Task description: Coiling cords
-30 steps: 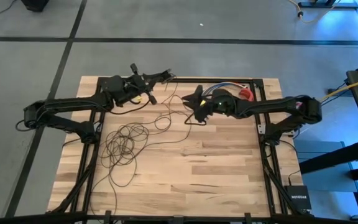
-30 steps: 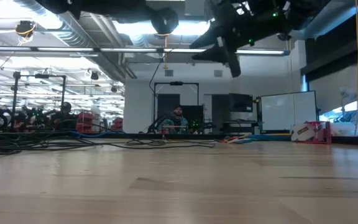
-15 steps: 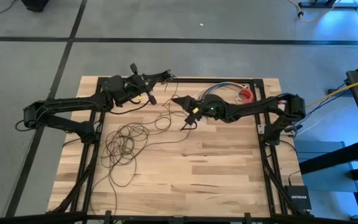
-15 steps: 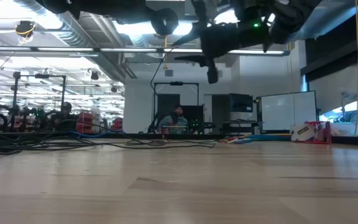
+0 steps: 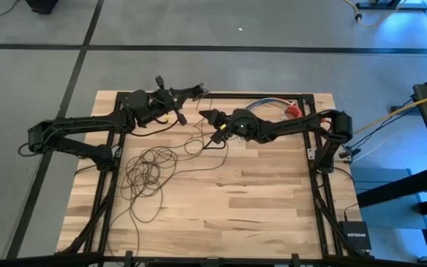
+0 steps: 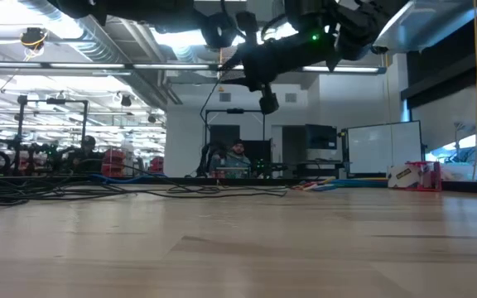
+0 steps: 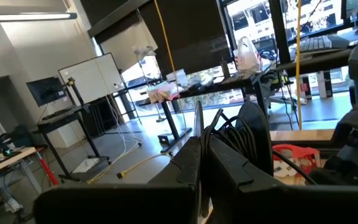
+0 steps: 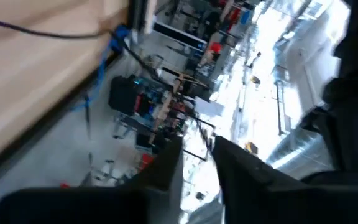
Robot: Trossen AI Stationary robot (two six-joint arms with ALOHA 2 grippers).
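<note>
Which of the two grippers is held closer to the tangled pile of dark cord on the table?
The left gripper is farther; the right gripper is closer to the pile of cord. Both are above the table's far side, the right one nearer the middle.

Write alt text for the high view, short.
Overhead view of a wooden table: the right gripper reaches toward the left gripper at the far edge, while the thin dark cord lies in loose loops on the table's left side.

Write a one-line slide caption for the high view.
Both arms reach over the table's far part, left gripper shut, right gripper beside it, tangled cords on the table.
</note>
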